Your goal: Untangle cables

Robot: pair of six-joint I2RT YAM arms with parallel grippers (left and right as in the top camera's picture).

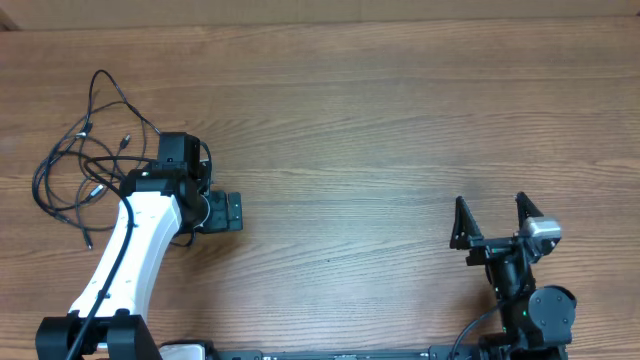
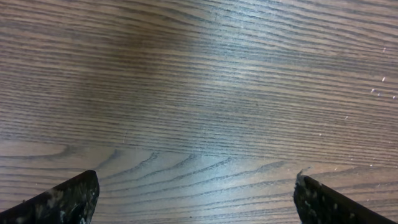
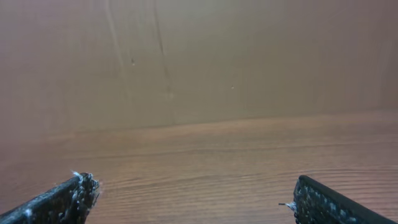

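The cables [image 1: 85,160] lie in a loose tangle of thin black loops at the far left of the wooden table [image 1: 380,130], with small plug ends sticking out. My left gripper [image 1: 224,212] is just right of the tangle, pointing down close to bare wood, open and empty. Its wrist view shows only wood grain between the two fingertips [image 2: 196,193]. My right gripper [image 1: 492,222] is at the front right, far from the cables, open and empty. Its fingertips [image 3: 193,193] frame bare table. Neither wrist view shows a cable.
The white left arm [image 1: 130,250] runs from the front edge up past the tangle's right side and covers some cable loops. A brown wall [image 3: 199,56] rises behind the table's far edge.
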